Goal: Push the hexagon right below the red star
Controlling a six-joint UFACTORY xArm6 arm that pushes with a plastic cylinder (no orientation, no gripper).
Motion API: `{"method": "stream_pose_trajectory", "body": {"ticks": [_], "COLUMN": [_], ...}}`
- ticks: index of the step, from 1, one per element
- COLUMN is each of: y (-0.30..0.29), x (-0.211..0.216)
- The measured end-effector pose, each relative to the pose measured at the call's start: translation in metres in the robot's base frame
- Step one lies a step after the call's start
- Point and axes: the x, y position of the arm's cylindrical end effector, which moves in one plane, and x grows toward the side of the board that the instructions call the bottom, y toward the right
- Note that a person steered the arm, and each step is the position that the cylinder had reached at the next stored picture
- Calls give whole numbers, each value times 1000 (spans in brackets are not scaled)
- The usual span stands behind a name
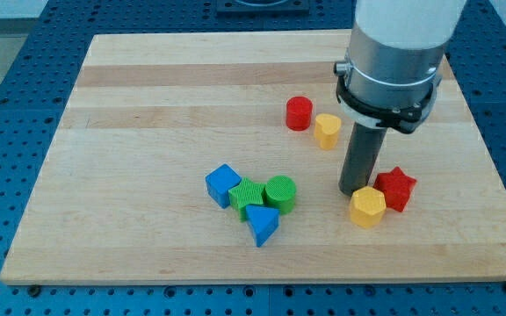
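Observation:
The yellow hexagon (367, 207) lies at the view's lower right, touching the lower left of the red star (396, 188). My tip (355, 191) rests on the board just above and left of the hexagon, close to or touching it, and left of the star.
A red cylinder (299, 113) and a yellow block (327, 131) lie above the tip. A blue cube (223, 185), a green block (247, 195), a green cylinder (280, 193) and a blue triangle (262, 225) cluster at the view's lower middle. The wooden board (148, 105) ends near the bottom.

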Motion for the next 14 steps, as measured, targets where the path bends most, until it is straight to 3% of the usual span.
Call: {"method": "stream_pose_trajectory", "body": {"ticks": [9, 14], "y": [-29, 23], "x": [69, 63]}}
